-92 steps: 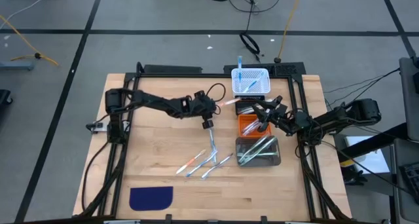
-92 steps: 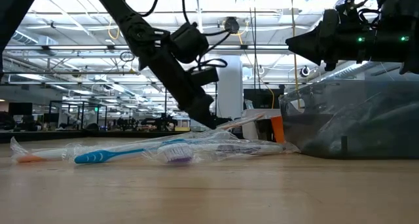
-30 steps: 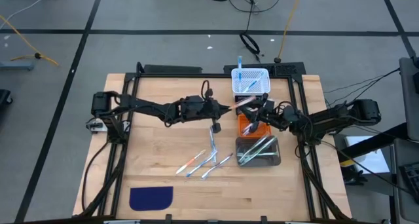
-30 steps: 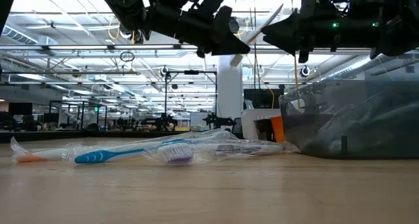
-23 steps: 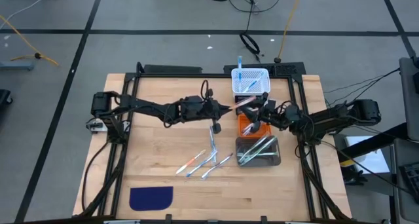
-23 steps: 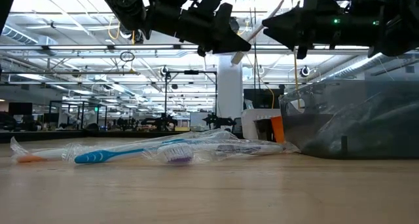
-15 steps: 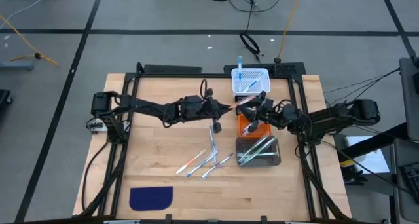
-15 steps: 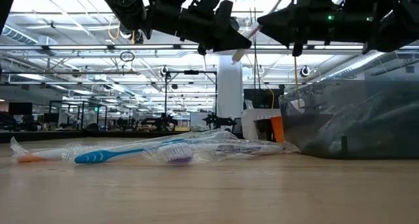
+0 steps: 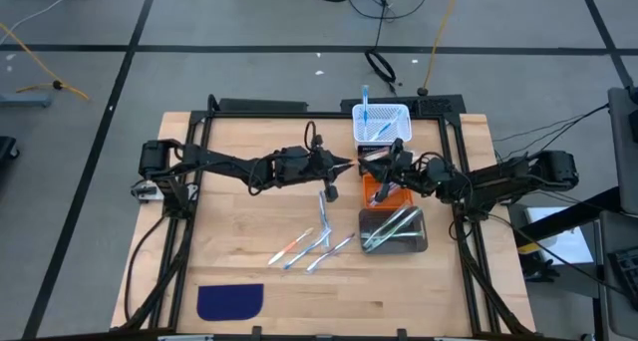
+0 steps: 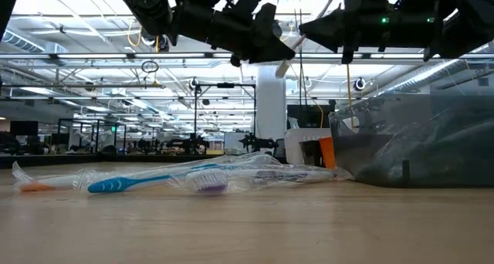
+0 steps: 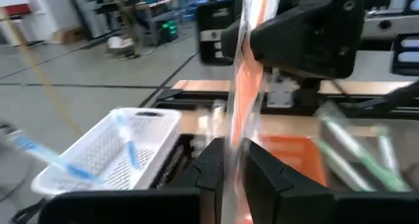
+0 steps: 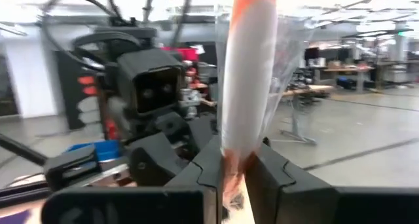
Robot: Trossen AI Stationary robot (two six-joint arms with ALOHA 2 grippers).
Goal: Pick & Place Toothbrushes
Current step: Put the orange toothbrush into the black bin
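High view: the left gripper and the right gripper meet just above centre, both clamped on one wrapped toothbrush whose long axis runs between them. The white basket is above it, the orange bin below.

Low view: the toothbrush slants at upper centre; other toothbrushes lie on the table.

Left wrist view: fingers grip it, pointing away.

Right wrist view: fingers also pinch it.

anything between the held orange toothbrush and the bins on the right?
Nothing visible but the right hand and its arm. The orange toothbrush is held in the air by both the left hand and the right hand, directly beside the orange bin and white basket.
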